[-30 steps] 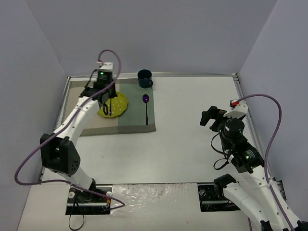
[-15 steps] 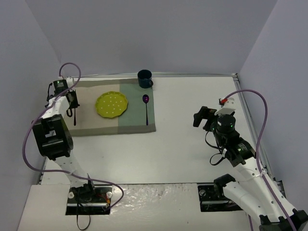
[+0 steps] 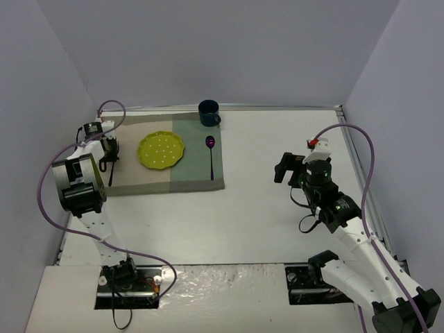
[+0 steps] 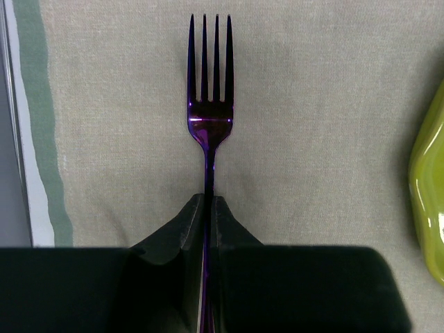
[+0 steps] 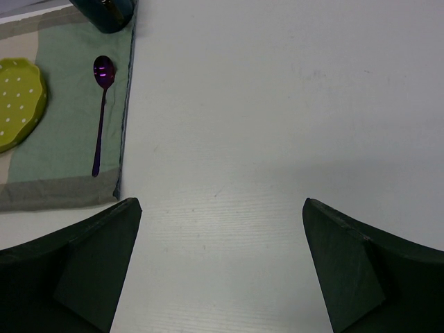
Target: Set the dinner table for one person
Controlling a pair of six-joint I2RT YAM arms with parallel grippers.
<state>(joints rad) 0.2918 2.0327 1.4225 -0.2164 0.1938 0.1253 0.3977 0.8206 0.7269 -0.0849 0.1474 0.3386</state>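
Observation:
My left gripper (image 3: 107, 156) (image 4: 209, 201) is shut on the handle of a purple fork (image 4: 209, 104) (image 3: 110, 173). The fork lies low over the beige left part of the placemat (image 3: 132, 182) (image 4: 333, 104), tines pointing away from the fingers. A yellow-green plate (image 3: 161, 150) (image 4: 430, 194) sits just to its right. Beyond the plate, a purple spoon (image 3: 211, 156) (image 5: 101, 118) rests on the green part of the mat. My right gripper (image 3: 284, 168) (image 5: 220, 208) hangs open and empty over the white dinner table (image 3: 277, 208) (image 5: 277, 104).
A dark blue mug (image 3: 209, 112) (image 5: 111, 14) stands at the mat's far right corner. The table's left metal rim (image 4: 10, 139) runs close beside the fork, and grey walls enclose the table on three sides.
My left arm swung the fork from over the plate to the mat's left side, then slightly nearer. The right arm shifted a little left, still open.

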